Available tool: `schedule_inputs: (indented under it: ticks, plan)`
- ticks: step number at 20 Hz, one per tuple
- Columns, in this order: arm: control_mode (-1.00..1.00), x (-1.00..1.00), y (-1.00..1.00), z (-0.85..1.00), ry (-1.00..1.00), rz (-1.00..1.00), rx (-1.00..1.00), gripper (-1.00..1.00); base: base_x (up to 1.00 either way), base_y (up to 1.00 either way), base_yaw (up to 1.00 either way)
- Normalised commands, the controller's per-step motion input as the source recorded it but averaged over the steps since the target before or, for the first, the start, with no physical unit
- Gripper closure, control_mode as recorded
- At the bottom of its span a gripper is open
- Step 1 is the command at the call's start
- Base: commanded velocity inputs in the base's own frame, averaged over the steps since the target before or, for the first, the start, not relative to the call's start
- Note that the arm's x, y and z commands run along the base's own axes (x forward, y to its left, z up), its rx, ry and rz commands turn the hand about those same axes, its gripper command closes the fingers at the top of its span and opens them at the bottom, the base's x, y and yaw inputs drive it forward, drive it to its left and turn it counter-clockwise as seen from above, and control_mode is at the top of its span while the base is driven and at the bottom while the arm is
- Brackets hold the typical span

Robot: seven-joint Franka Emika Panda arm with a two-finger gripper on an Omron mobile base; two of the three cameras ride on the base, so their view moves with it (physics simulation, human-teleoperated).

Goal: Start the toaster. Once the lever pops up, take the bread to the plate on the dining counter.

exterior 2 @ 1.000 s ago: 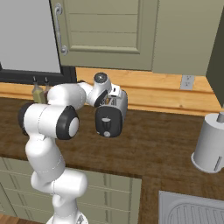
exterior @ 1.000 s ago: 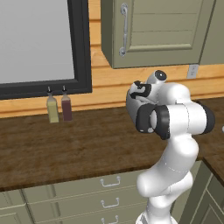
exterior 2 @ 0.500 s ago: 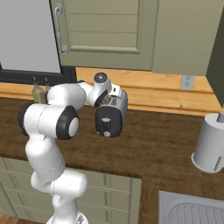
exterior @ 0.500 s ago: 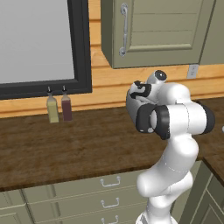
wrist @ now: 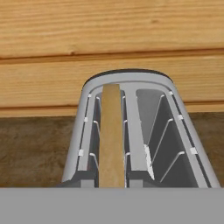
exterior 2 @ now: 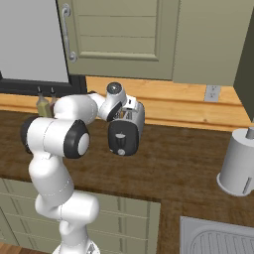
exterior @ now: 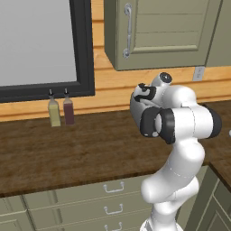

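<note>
The toaster (exterior 2: 126, 133) is silver with a dark front face and stands on the wood counter (exterior 2: 178, 168) against the plank wall. In the hand view I look down on the toaster's top (wrist: 131, 131) from close up. A slice of bread (wrist: 111, 135) stands on edge in the left slot, and the right slot is empty. My gripper (exterior 2: 130, 106) hangs just over the toaster's top at its front end, open; its fingertips are on either side of the bread, but I cannot tell if they touch anything. The plate and the dining counter are out of view.
Two small bottles (exterior: 54, 113) (exterior: 68, 110) stand by the wall under the black window frame. A grey cylinder (exterior 2: 240, 166) sits at the right, with a sink (exterior 2: 218, 240) in front of it. A cabinet with a handle (exterior 2: 119, 34) hangs above the toaster.
</note>
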Motion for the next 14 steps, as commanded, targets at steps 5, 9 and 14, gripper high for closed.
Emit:
schedule_inputs:
  ticks: [5,9,14]
  plan:
    - [-1.0,0.0,0.0,0.0,0.0,0.0,0.0,1.0,0.0,0.0,0.0]
    - [-1.0,0.0,0.0,0.0,0.0,0.0,0.0,1.0,0.0,0.0,0.0]
    - [-1.0,0.0,0.0,0.0,0.0,0.0,0.0,1.0,0.0,0.0,0.0]
